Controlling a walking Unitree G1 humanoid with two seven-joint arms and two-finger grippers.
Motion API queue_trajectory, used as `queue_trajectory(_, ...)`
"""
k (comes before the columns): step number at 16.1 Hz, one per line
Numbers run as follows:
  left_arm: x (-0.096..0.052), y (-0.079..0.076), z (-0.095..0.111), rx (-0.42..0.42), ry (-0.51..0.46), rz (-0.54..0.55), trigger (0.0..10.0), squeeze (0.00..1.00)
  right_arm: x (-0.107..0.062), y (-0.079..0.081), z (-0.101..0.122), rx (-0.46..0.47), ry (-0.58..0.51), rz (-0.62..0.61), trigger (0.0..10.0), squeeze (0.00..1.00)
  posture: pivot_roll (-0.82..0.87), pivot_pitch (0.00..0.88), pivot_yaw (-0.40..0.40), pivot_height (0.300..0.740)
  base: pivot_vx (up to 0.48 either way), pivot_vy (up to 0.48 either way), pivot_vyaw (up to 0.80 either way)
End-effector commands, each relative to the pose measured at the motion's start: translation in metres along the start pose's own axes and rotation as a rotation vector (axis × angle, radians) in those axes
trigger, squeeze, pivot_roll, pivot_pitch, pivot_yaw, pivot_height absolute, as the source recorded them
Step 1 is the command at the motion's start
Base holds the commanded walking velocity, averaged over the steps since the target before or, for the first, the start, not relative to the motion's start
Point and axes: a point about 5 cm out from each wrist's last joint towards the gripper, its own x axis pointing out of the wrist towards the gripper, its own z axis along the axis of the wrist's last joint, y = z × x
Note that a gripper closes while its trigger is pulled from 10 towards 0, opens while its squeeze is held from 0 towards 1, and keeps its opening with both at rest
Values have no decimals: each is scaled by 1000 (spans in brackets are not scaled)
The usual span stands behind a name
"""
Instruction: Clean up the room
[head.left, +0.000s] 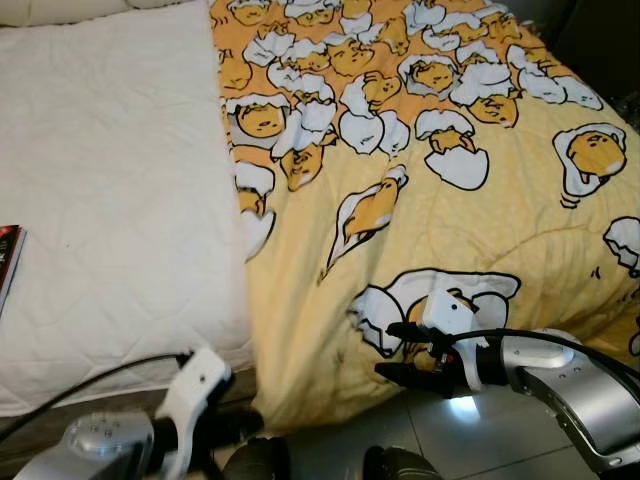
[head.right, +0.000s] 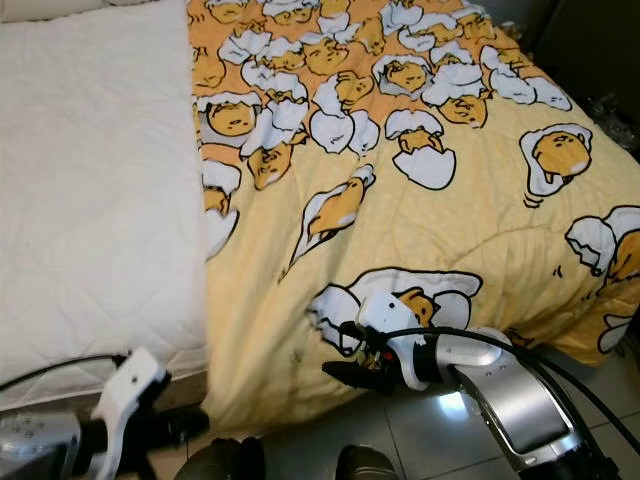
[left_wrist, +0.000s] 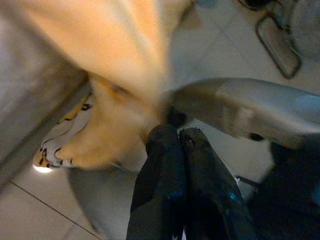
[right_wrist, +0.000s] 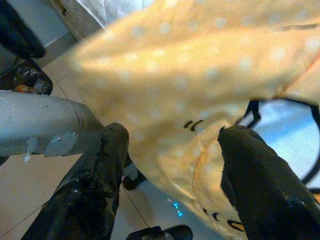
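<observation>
I count one yellow blanket (head.left: 430, 200) printed with egg characters, spread over the right part of one bed, its near edge hanging over the side toward the tiled floor (head.left: 470, 430). To its left lies one bare white mattress pad (head.left: 110, 190), and at the far left edge of that pad I see the corner of one dark red-trimmed book (head.left: 8, 262).

My right gripper (head.left: 395, 350) is at the hanging near edge of the blanket, fingers spread apart; in the right wrist view the yellow cloth (right_wrist: 200, 100) lies between the two black fingers (right_wrist: 95, 175), which have not closed on it. My left gripper (left_wrist: 180, 145) sits low at the foot of the bed near the blanket's lower corner, its two fingers pressed together with nothing clearly between them; that view is blurred. A black cable (head.left: 90, 380) loops over my left arm (head.left: 110, 440) and crosses in front of the mattress edge.
</observation>
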Motion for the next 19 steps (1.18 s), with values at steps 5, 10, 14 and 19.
queue_trajectory(5,-1,-2,3,-2,36,78,10000,0,0,1,2,-17,5,18,10000,0,-83,145,24,740,0,0,0)
queue_trajectory(10,-12,26,51,119,-303,319,10000,0,-3,-11,8,-6,-57,-108,10000,0,-81,140,4,740,0,0,0)
queue_trajectory(14,-11,46,110,122,-650,628,10000,0,9,-36,34,165,-327,-608,10000,0,-76,112,-14,740,0,0,-125)
queue_trajectory(19,17,41,125,168,-739,685,10000,0,10,-23,32,335,-460,-861,10000,0,-84,69,13,740,0,0,-785)
